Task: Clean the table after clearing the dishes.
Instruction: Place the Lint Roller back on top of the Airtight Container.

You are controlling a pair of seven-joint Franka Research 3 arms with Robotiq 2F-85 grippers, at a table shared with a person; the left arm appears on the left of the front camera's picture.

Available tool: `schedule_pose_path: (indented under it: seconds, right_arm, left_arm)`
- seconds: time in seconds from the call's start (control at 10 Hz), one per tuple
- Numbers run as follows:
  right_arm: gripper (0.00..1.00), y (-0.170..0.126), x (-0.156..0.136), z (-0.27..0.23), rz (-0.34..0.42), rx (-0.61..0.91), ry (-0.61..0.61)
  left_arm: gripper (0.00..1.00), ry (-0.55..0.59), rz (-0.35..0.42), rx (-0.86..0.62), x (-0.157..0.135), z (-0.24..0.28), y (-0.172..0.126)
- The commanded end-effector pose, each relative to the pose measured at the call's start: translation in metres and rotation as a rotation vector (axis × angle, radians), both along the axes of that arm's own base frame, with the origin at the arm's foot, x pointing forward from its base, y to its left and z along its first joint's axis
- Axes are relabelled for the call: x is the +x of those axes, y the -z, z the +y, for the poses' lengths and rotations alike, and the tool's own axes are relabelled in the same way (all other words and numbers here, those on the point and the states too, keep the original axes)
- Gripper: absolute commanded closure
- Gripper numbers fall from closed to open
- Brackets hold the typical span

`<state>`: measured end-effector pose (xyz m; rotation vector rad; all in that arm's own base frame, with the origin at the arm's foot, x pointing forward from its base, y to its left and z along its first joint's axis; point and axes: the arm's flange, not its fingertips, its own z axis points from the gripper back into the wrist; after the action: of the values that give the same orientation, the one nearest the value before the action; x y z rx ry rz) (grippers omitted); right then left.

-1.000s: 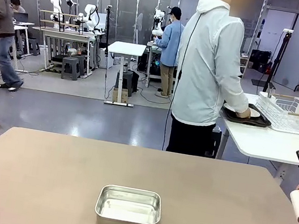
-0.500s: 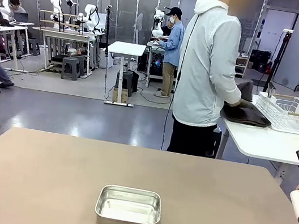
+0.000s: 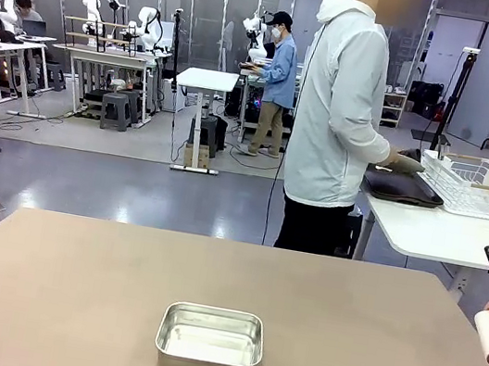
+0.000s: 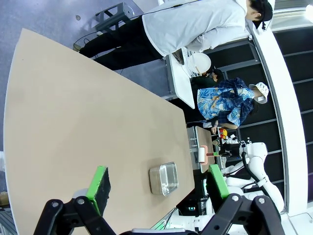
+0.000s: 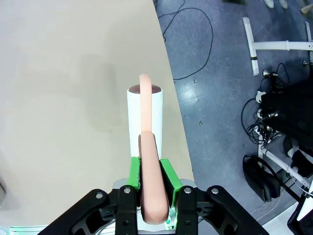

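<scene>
On my left, I see the left claw [image 4: 155,188] spread wide above the surface [image 3: 68,285], its green pads [image 4: 99,182] well apart with nothing between them. Near the middle of the taupe-brown top sits a small steel pan [image 3: 209,342]. Beyond the far edge a person [image 3: 339,124] in a pale jacket stands turned toward a white side table [image 3: 424,234], hands at a dark tray [image 3: 401,188] beside a wire rack [image 3: 462,184]. At the right edge my right claw [image 5: 150,177] is pressed together, pinching the pink handle of a lint roller [image 5: 144,113] whose white roll hangs over the surface's edge.
</scene>
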<state>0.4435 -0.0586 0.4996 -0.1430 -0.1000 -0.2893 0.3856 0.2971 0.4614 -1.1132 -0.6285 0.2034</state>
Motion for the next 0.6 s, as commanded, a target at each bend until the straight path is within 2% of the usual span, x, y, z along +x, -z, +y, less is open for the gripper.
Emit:
schedule_pose_path:
  seconds: [0.0, 0.1, 0.2, 0.5]
  right_arm:
    - [0.97, -0.002, 0.000, 0.000, -0.013, -0.002, -0.001]
    - [0.97, -0.002, 0.000, 0.000, -0.013, -0.002, -0.001]
    - [0.78, 0.000, 0.000, 0.000, 0.000, 0.000, 0.000]
    - [0.78, -0.054, -0.009, 0.064, -0.154, -0.158, -0.302]
  left_arm:
    - [0.00, 0.015, -0.010, 0.004, -0.002, 0.003, -0.001]
    - [0.00, 0.015, -0.010, 0.004, -0.002, 0.003, -0.001]
    - [0.00, 0.015, -0.010, 0.004, -0.002, 0.003, -0.001]
    - [0.00, 0.015, -0.010, 0.004, -0.002, 0.003, -0.001]
